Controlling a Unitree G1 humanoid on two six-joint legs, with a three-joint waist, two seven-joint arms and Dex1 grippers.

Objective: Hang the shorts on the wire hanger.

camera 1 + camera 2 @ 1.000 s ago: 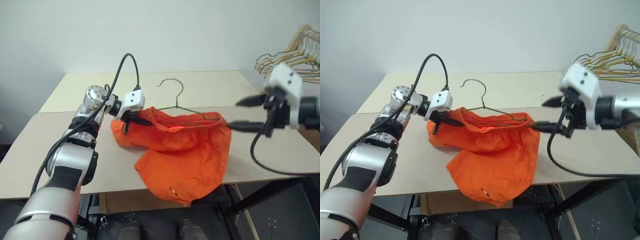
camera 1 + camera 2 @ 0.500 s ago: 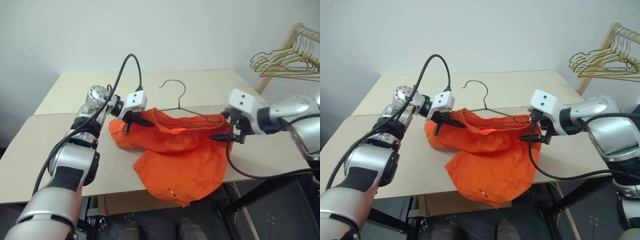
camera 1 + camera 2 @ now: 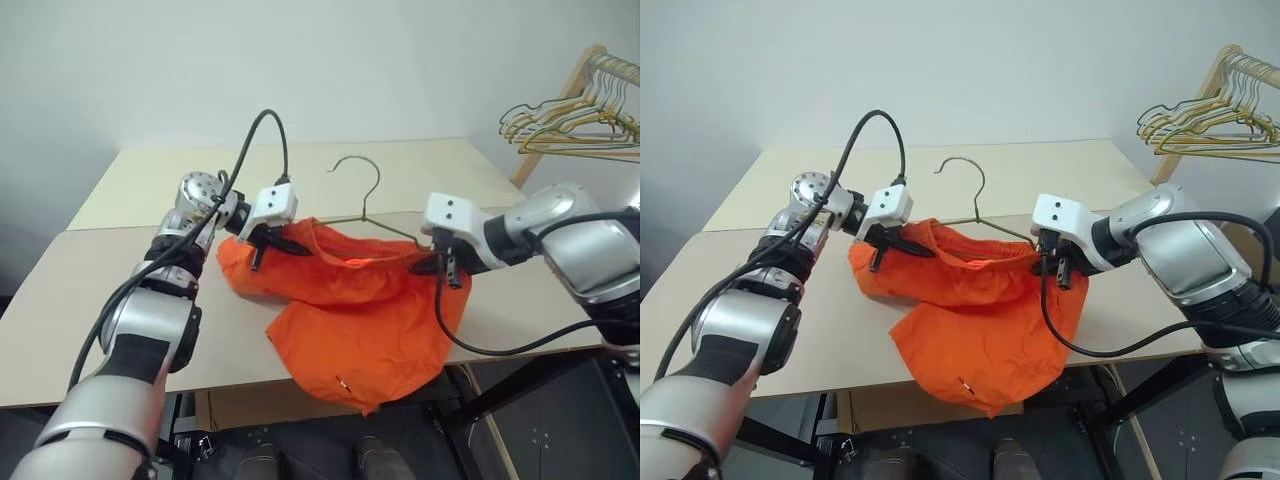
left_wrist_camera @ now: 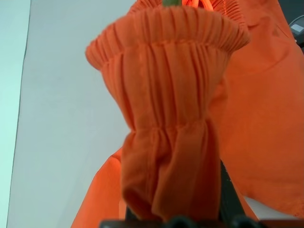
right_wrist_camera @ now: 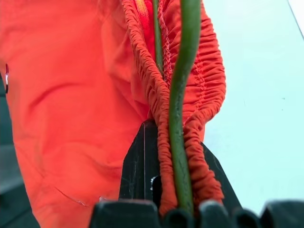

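Note:
The orange shorts (image 3: pixel 350 300) are held up by the waistband over the table's front part, one leg drooping over the front edge. The wire hanger (image 3: pixel 365 178) is threaded through the waistband, its hook standing up behind the fabric. My left gripper (image 3: pixel 283 243) is shut on the gathered left end of the waistband (image 4: pixel 166 71). At the waistband's right end my right gripper (image 3: pixel 441 266) is shut on the elastic, and the green hanger wire (image 5: pixel 183 71) runs down between its fingers (image 5: pixel 140 161) alongside the fabric.
A bunch of yellowish wire hangers (image 3: pixel 565 120) hangs on a wooden rack at the far right. The beige table (image 3: pixel 120 300) has bare surface on the left and behind the shorts. Its front edge runs just under the shorts.
My right gripper came in from the right, dropped to the waistband's right end and went from open to shut on it. The left gripper stayed put, shut on the waistband.

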